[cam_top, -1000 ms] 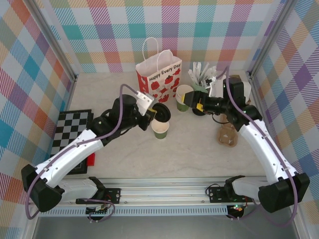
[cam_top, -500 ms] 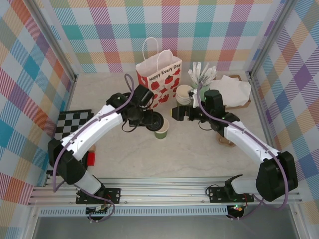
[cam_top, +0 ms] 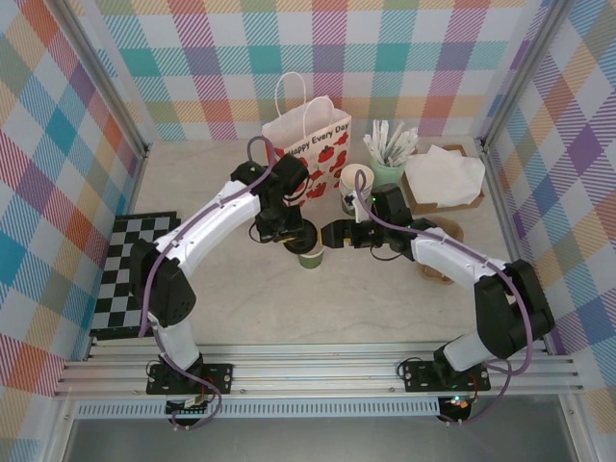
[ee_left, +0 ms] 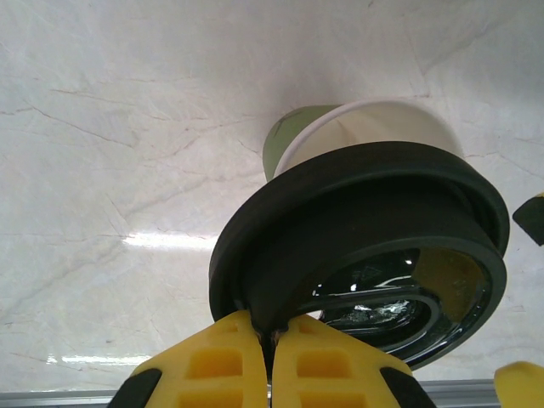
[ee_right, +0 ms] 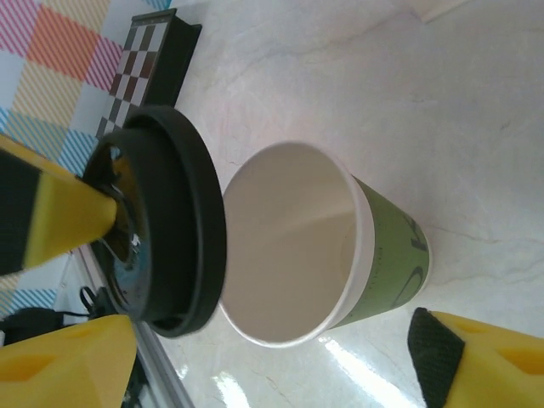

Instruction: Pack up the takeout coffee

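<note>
Working over the pale marble desk (cam_top: 385,298), I see the white strawberry-printed paper bag (cam_top: 308,144) just behind the small dark-green paper cup (ee_right: 374,246), which stands upright and open. My right gripper (cam_top: 329,237) is spread, one finger on each side of that cup. My left gripper (ee_left: 272,361) pinches the round black plastic lid (ee_left: 357,221) by its rim, tilted beside the cup's mouth on my left arm's side; next, I judge, it levels over the mouth.
</note>
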Robot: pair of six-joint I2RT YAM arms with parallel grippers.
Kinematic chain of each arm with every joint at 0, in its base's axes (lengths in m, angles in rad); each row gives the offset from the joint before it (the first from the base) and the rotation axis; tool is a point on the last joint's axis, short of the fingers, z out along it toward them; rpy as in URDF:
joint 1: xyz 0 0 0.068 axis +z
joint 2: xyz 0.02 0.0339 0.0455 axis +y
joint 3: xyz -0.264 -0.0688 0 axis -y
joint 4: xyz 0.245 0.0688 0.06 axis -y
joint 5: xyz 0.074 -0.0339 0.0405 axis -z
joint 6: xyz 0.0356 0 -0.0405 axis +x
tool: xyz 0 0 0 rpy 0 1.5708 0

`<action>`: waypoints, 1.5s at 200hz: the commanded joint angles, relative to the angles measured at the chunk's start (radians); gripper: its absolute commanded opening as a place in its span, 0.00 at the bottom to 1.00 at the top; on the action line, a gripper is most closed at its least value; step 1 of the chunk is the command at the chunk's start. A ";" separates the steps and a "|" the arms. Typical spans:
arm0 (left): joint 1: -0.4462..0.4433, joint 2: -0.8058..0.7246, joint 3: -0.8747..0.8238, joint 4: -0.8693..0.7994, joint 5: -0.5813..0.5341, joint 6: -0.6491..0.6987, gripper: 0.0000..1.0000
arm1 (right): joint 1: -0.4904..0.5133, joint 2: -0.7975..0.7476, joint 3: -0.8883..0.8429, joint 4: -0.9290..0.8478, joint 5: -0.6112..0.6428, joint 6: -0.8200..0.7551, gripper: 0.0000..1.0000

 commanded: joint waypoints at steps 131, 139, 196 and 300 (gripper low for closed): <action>0.013 0.113 0.061 -0.018 0.029 0.056 0.00 | 0.000 0.053 0.004 0.008 -0.045 0.177 0.59; 0.013 0.113 0.062 -0.013 0.030 0.057 0.00 | 0.000 0.055 0.005 0.007 -0.046 0.177 0.58; 0.019 0.121 0.082 -0.006 0.056 0.069 0.00 | 0.000 0.057 0.013 -0.015 -0.045 0.171 0.58; 0.039 0.167 0.144 -0.038 0.102 0.093 0.00 | 0.007 0.086 0.070 -0.075 -0.048 0.152 0.53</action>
